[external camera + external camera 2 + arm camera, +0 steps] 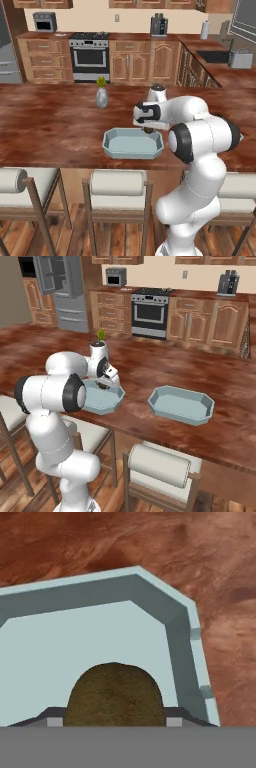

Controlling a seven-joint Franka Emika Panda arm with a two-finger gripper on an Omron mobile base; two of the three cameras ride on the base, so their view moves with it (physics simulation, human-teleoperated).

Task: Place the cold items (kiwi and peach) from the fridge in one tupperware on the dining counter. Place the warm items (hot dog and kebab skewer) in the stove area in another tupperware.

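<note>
no readable text, labels, brand names or numbers on anything here

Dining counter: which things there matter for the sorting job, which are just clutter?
Job:
- dark olive-brown oval kiwi, held in gripper
- pale blue tupperware under it
- second pale blue tupperware
- reddish-brown wooden dining counter

Clutter:
- grey vase with green sprig
- cushioned stools

Home kitchen, rendered. Steel oven (90, 57) with black cooktop (90, 36) set in wood cabinets (131, 61), grey fridge (66, 290), microwave (45, 21) and coffee maker (159, 25) on the back counter, sink (214, 56), long wood tabletop (50, 125) with cushioned stools (118, 190).
</note>
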